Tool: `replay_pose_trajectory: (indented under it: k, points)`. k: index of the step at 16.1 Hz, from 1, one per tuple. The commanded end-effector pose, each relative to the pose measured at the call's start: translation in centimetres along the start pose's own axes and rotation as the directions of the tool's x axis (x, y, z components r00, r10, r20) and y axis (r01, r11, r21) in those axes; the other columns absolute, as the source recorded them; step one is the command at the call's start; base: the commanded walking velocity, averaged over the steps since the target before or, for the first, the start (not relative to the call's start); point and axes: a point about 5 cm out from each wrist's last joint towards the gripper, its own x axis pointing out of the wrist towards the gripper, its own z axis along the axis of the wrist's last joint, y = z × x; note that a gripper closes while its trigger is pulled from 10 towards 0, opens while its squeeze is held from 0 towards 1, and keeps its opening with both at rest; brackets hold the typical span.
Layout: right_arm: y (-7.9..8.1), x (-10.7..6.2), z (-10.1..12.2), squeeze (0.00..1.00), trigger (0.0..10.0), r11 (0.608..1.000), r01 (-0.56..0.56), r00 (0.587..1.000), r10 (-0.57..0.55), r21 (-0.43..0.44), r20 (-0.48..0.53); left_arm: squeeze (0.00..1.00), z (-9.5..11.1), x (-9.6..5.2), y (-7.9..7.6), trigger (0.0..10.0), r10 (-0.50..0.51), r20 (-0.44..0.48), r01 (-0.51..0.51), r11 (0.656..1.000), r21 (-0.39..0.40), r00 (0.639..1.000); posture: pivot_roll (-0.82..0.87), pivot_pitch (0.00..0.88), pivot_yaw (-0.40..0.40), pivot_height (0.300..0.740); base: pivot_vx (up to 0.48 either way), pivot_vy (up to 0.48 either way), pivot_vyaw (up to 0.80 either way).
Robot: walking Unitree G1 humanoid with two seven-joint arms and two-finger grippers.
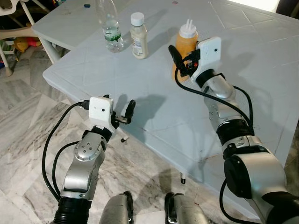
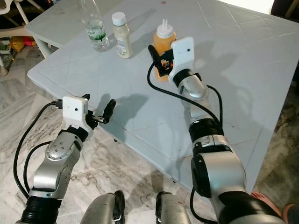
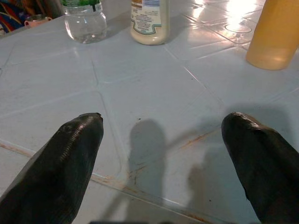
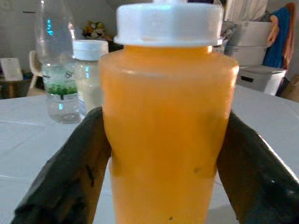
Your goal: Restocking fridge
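An orange sauce bottle (image 1: pixel 185 43) with a white nozzle cap stands upright on the white plastic table (image 1: pixel 159 102). My right gripper (image 1: pixel 180 65) reaches in from the near side, and its black fingers (image 4: pixel 70 177) press against both sides of the bottle (image 4: pixel 168 130). To its left stand a cream mayonnaise bottle (image 1: pixel 138 38) with a white cap and a clear water bottle (image 1: pixel 111 29) with a green label. My left gripper (image 1: pixel 122 112) hovers open at the table's near corner edge with nothing between its fingers (image 3: pixel 60 163).
A second white table (image 1: pixel 70 18) adjoins at the far left, with a white chair (image 1: pixel 11 28) and toys beyond it. Grey marble floor (image 1: pixel 28 140) lies below the table's near edge. The table's far right stretch is bare.
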Motion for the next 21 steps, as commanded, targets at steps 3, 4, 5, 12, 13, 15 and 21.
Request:
replay_pose_trajectory:
  k: [3,4,5,12,13,15,21]
  points:
    - [0.4,0.4,0.6,0.0,0.0,1.0,-0.027,0.999,0.027,-0.001,0.029,0.0,-0.1,-0.1,0.1,10.0,0.002,-0.011,-0.001,1.0,0.014,1.0,0.07,0.195,0.079,0.74,0.0,0.0,0.0]
    - [0.4,0.4,0.6,0.0,0.1,1.0,-0.03,0.999,0.03,-0.007,0.027,0.0,-0.1,-0.1,0.1,10.0,0.001,-0.011,-0.001,1.0,0.014,1.0,0.07,0.192,0.077,0.74,0.0,0.0,0.0]
    - [0.3,0.3,0.5,0.0,0.6,0.999,-0.03,0.999,0.03,-0.015,0.023,0.0,-0.2,0.0,0.1,10.0,0.001,-0.011,-0.001,1.0,0.013,1.0,0.07,0.191,0.077,0.74,0.0,0.0,0.0]
    - [0.7,-0.8,0.6,0.0,10.0,0.992,-0.121,0.992,0.122,-0.035,0.032,0.0,-0.3,0.9,0.0,10.0,0.034,-0.038,-0.033,0.998,0.045,0.999,0.04,0.182,0.072,0.74,0.0,0.0,0.0]
    - [0.7,-1.1,0.5,0.0,10.0,0.99,-0.134,0.99,0.135,-0.039,0.031,0.0,-0.3,1.0,0.1,10.0,0.037,-0.037,-0.036,0.998,0.046,0.999,0.03,0.185,0.073,0.74,0.0,0.0,0.0]
    - [0.8,-2.5,0.3,0.0,10.0,0.982,-0.178,0.984,0.18,-0.061,0.018,0.0,-0.2,0.9,0.3,10.0,0.043,-0.033,-0.042,0.998,0.05,0.999,0.02,0.19,0.076,0.74,0.0,0.0,0.0]
    - [2.9,-8.8,-0.2,0.0,10.0,0.991,-0.085,0.996,0.087,0.099,-0.013,0.0,-1.2,0.2,0.2,10.0,0.07,-0.058,-0.068,0.997,0.031,0.996,-0.02,0.147,0.063,0.74,0.0,0.0,0.0]
